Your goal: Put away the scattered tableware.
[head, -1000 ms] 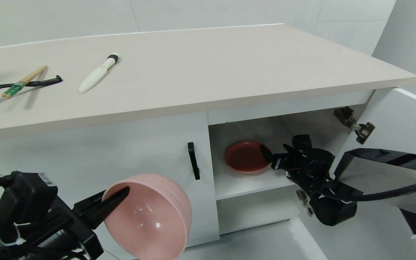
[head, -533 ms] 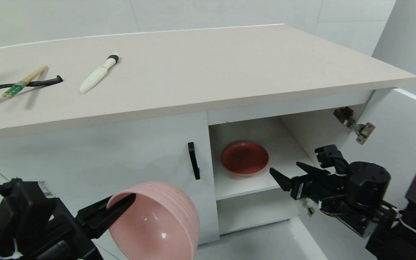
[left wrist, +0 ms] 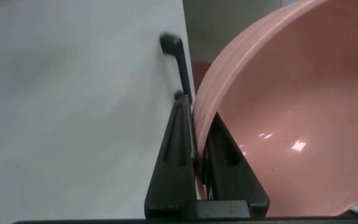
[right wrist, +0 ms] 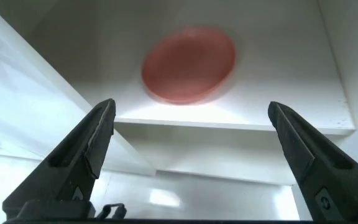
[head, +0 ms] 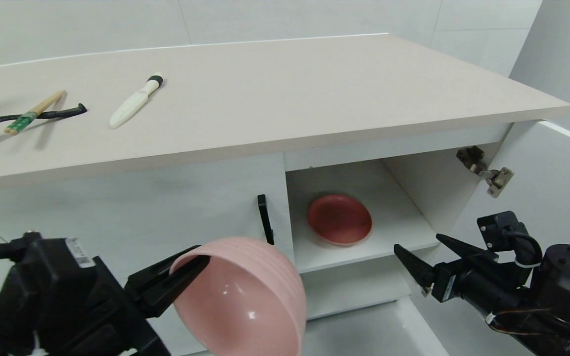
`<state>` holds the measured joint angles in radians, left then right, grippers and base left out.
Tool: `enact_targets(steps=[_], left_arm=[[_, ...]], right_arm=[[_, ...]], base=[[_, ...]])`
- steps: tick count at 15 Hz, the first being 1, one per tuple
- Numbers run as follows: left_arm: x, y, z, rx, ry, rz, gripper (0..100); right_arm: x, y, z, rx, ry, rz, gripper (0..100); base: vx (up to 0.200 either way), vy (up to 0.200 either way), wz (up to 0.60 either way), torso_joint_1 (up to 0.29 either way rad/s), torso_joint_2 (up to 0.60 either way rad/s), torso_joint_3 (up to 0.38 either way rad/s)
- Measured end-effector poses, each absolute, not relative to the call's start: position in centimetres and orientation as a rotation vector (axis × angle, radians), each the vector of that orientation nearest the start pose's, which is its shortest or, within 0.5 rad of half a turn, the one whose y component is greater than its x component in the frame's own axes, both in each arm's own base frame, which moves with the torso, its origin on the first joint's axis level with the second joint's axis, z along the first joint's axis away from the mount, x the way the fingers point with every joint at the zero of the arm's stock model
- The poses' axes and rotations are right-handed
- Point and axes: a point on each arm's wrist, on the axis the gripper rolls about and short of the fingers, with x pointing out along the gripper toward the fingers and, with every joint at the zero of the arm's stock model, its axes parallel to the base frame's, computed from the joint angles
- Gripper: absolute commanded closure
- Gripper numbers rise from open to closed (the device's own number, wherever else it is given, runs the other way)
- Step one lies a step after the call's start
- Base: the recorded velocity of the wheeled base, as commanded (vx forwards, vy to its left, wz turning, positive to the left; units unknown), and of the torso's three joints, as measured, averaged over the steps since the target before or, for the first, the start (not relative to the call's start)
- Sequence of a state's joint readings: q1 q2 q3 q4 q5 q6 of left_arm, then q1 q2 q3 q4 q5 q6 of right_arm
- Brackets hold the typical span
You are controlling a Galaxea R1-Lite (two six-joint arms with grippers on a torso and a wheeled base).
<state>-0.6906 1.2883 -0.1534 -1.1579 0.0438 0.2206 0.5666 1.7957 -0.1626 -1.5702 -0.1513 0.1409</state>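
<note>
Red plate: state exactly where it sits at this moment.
In the head view, the red plate lies on the upper shelf of the open cabinet, right of the black door handle, beyond the open right end effector.

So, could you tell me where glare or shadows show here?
Head view: a glint inside the pink bowl, a shadow beside the chopsticks. Left wrist view: glints inside the bowl. Right wrist view: a bright patch under the shelf with the red plate.

White cabinet (head: 117, 207) under beige countertop (head: 290, 94), tiled wall (head: 265, 20).
</note>
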Motion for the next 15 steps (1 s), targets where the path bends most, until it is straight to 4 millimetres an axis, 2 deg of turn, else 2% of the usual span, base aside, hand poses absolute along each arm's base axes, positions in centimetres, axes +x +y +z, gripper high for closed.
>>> enact_targets(steps=[3,6,11,15], left_arm=[[13.8,-14.1,17.3,0.196,-0.096,-0.644,100],[15.1,-17.7,17.2,0.16,-0.091,-0.561,100],[16.5,-22.0,15.1,0.135,-0.074,-0.418,100],[18.8,-25.7,13.9,0.069,-0.091,-0.226,100]], right_arm=[[19.6,12.1,11.3,0.011,0.04,0.414,0],[19.3,11.9,12.0,0.01,0.008,0.416,0],[18.9,11.7,13.5,0.02,-0.06,0.416,0],[18.7,11.5,15.7,0.052,-0.161,0.415,0]], base=[[0.0,0.0,0.0,0.0,0.0,0.0],[0.0,0.0,0.0,0.0,0.0,0.0],[0.0,0.0,0.0,0.0,0.0,0.0],[0.0,0.0,0.0,0.0,0.0,0.0]])
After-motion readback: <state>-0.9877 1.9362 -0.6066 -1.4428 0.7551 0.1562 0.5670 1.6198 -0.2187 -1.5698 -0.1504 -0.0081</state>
